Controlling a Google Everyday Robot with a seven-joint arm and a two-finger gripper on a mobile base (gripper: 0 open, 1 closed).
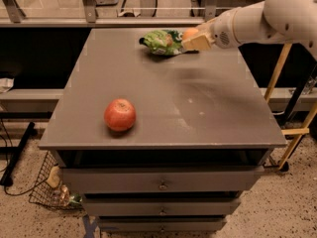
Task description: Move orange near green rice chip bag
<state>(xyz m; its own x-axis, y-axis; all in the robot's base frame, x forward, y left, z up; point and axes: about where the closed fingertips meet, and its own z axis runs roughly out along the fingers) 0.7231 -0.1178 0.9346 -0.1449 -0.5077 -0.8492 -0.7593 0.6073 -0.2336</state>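
Note:
The green rice chip bag lies at the far middle of the grey tabletop. The small orange sits just right of the bag, between the fingers of my gripper, which comes in from the right on a white arm. The tan fingers are closed around the orange, partly hiding it. The orange is held well above the table, right at the bag's right edge.
A larger red apple sits at the front left of the tabletop. Drawers are below the top. A wire basket stands on the floor at left, and wooden legs at right.

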